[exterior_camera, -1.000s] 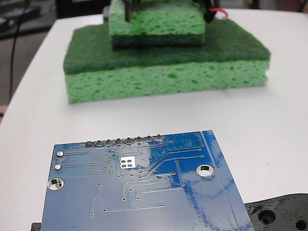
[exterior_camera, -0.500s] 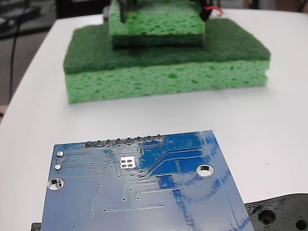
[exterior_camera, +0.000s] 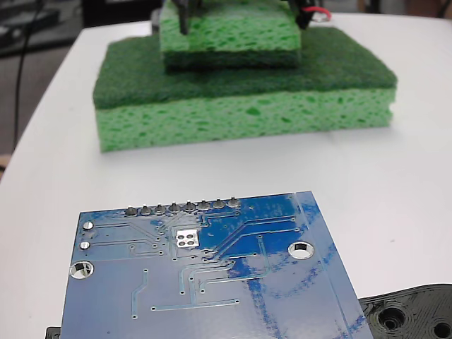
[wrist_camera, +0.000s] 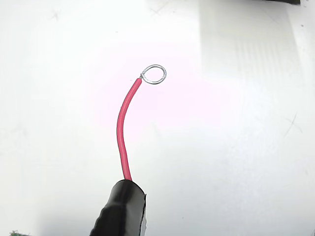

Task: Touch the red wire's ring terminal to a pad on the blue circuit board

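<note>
The white table [exterior_camera: 395, 183] fills most of the fixed view, and far across it sits a large green sponge [exterior_camera: 240, 113] with a smaller sponge [exterior_camera: 229, 35] stacked on top. Near the camera lies the blue circuit board [exterior_camera: 233, 289], its near edge cut off by the frame, with the row of grey solder bumps along its far edge; the leftmost pad [exterior_camera: 131, 210] is one of eight alike. A black plastic part [exterior_camera: 417, 314] is cropped at the near right corner. Of the gripper [exterior_camera: 244, 14], only two dark finger stubs show at the top edge, straddling the small sponge, so I cannot tell whether they are clamped on anything. A sliver of the red wire [wrist_camera: 123, 132] peeks out beside the right stub, slightly higher than a second ago. In the wrist view the wire rises from a glossy black sleeve [wrist_camera: 120, 209], and the ring terminal [wrist_camera: 154, 74] hangs over bare table, probably well away from the board.
</note>
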You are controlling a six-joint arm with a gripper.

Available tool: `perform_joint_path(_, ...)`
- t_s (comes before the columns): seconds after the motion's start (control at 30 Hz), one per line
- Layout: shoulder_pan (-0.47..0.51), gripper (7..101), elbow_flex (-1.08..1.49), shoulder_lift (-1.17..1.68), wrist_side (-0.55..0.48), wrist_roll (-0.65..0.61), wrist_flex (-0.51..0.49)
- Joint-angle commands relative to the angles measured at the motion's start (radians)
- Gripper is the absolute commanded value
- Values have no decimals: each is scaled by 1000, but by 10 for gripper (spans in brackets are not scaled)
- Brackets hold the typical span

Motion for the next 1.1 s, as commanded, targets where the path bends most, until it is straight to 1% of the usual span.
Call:
perform_joint_path(0.03,0,1003,-5,2,2,0,-2)
perform_joint_path(1.1,-20,1003,-5,2,18,2,-2)
